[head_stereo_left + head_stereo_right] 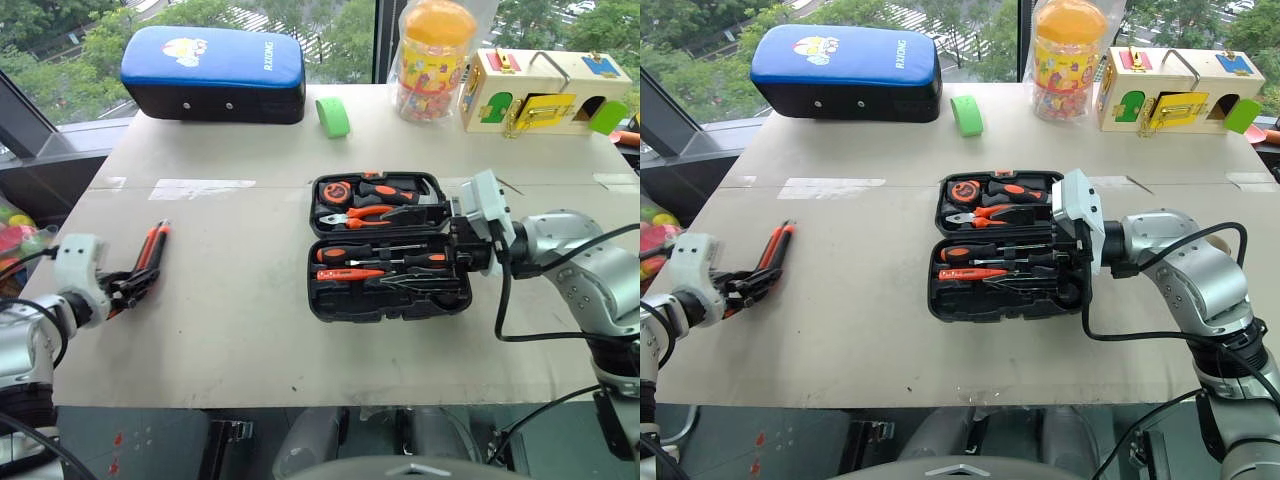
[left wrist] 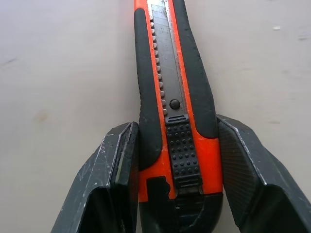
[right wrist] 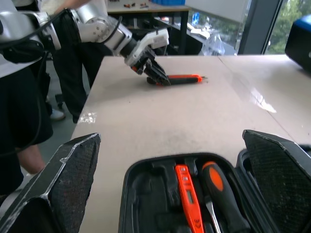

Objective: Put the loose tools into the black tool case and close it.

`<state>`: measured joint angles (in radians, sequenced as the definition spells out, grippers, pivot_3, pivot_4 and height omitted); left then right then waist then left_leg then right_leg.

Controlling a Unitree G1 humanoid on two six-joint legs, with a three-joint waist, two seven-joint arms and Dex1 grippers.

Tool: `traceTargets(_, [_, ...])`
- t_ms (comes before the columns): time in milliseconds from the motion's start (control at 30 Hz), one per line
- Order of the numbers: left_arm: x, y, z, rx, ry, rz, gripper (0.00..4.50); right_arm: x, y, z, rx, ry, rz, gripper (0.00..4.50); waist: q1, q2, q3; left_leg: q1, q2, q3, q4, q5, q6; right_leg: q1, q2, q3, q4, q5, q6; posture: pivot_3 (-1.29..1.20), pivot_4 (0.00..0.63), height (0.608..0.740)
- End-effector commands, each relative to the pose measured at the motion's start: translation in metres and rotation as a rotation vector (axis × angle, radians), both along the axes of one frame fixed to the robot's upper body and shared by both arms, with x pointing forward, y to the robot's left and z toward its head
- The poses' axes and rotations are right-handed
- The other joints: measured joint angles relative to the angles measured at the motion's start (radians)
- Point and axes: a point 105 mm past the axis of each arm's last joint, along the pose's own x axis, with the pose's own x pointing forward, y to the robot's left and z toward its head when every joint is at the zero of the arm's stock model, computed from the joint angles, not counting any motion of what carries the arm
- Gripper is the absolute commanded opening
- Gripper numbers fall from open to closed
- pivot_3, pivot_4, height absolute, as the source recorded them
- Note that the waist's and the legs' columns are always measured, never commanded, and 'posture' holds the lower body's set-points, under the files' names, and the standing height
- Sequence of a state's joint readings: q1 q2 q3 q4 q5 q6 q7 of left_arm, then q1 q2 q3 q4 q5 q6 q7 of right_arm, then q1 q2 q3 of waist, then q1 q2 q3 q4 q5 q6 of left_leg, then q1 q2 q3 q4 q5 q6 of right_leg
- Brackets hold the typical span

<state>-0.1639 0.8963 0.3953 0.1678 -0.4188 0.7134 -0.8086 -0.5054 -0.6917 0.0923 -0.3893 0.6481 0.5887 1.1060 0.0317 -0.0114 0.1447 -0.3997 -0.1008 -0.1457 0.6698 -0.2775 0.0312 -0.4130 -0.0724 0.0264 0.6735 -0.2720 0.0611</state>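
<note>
The orange-and-black utility knife point(image 1: 152, 245) lies flat near the table's left edge. My left gripper point(image 1: 133, 286) has closed on its near end: in the left wrist view both black fingers point(image 2: 119, 160) press against the sides of the knife point(image 2: 175, 97). The black tool case point(image 1: 385, 312) lies open in the middle of the table. Two screwdrivers point(image 1: 345, 253) and the slim orange tester point(image 1: 350, 274) sit in its near half, with pliers in the far half. My right gripper point(image 1: 460, 245) stands open at the case's right edge, its jaws wide apart and empty.
Along the back of the table stand a blue-topped padded case point(image 1: 213, 72), a green tape roll point(image 1: 333, 116), a toy jar with an orange lid point(image 1: 435, 60) and a wooden lock box point(image 1: 540, 92). Bare tabletop point(image 1: 230, 290) lies between the knife and the case.
</note>
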Motion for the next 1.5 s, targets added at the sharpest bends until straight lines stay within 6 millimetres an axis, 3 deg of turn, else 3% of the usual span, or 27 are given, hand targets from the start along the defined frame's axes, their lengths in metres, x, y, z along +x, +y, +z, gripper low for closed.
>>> traceTargets(33, [0.002, -0.094, 0.079, -0.022, -0.177, -0.498, 1.91, -0.013, -0.019, 0.001, -0.046, -0.004, -0.021, 4.50, 0.007, -0.005, 0.001, -0.001, 0.000, -0.001, 0.000, 0.000, 0.000, 0.000, 0.000, -0.001, -0.001, 0.000, 0.000, 0.00, 0.150, 0.735])
traceTargets(100, [-0.012, -0.135, 0.090, -0.026, -0.154, -0.724, 1.91, -0.021, -0.030, -0.006, -0.081, 0.035, -0.036, 4.50, 0.002, -0.006, 0.002, -0.002, 0.000, -0.002, 0.001, 0.000, 0.000, 0.000, 0.000, -0.003, -0.003, 0.000, 0.000, 0.00, 0.150, 0.735])
traceTargets(200, [-0.038, -0.179, 0.081, 0.065, -0.055, -1.054, 1.91, -0.035, -0.047, -0.020, -0.133, 0.091, -0.077, 4.50, -0.020, -0.001, 0.001, -0.001, 0.000, 0.000, -0.002, 0.000, 0.000, 0.001, 0.000, 0.001, -0.007, 0.000, 0.000, 0.00, 0.150, 0.735])
traceTargets(300, [-0.046, -0.195, 0.059, 0.202, 0.024, -1.278, 1.91, -0.041, -0.057, -0.027, -0.144, 0.106, -0.147, 4.50, -0.049, 0.002, 0.001, 0.001, 0.001, 0.001, -0.006, 0.000, 0.001, 0.001, 0.002, 0.003, -0.008, 0.000, 0.000, 0.00, 0.150, 0.735])
traceTargets(500, [-0.030, -0.211, 0.031, 0.290, 0.104, -1.499, 1.91, -0.046, -0.059, -0.027, -0.116, 0.094, -0.238, 4.50, -0.045, 0.002, 0.002, 0.002, 0.001, 0.001, -0.002, 0.000, 0.000, 0.001, 0.004, 0.004, -0.004, 0.000, 0.000, 0.00, 0.150, 0.735])
traceTargets(633, [-0.015, -0.217, 0.014, 0.366, 0.149, -1.503, 1.91, -0.050, -0.056, -0.029, -0.104, 0.085, -0.280, 4.50, -0.031, 0.000, 0.002, 0.001, 0.000, 0.000, -0.001, 0.000, 0.001, 0.002, 0.003, 0.002, -0.005, 0.000, 0.000, 0.00, 0.150, 0.735])
traceTargets(733, [-0.008, -0.229, 0.015, 0.332, 0.156, -1.460, 1.91, -0.052, -0.054, -0.029, -0.095, 0.085, -0.298, 4.50, -0.027, -0.001, 0.003, 0.001, 0.000, 0.000, -0.001, 0.000, 0.001, 0.002, 0.003, 0.001, -0.004, 0.000, 0.000, 0.00, 0.150, 0.735])
traceTargets(933, [-0.013, -0.244, 0.018, 0.220, 0.212, -1.377, 1.91, -0.050, -0.055, -0.029, -0.092, 0.080, -0.317, 4.50, -0.032, -0.001, 0.003, 0.001, 0.000, 0.000, 0.001, 0.000, 0.001, 0.001, 0.003, 0.001, -0.002, 0.000, 0.001, 0.00, 0.150, 0.735])
traceTargets(1433, [-0.014, -0.247, -0.005, 0.199, 0.199, -1.243, 1.91, -0.035, -0.050, -0.024, -0.079, 0.058, -0.286, 4.50, -0.035, -0.002, 0.003, 0.002, 0.000, 0.000, 0.002, 0.000, 0.001, 0.002, 0.003, 0.002, -0.001, 0.000, 0.001, 0.00, 0.150, 0.735])
traceTargets(1500, [-0.014, -0.246, -0.005, 0.200, 0.189, -1.245, 2.94, -0.034, -0.050, -0.024, -0.079, 0.058, -0.283, 4.50, -0.035, -0.002, 0.003, 0.002, 0.000, 0.000, 0.002, 0.000, 0.001, 0.002, 0.003, 0.002, -0.001, 0.000, 0.001, 0.00, 0.150, 0.735])
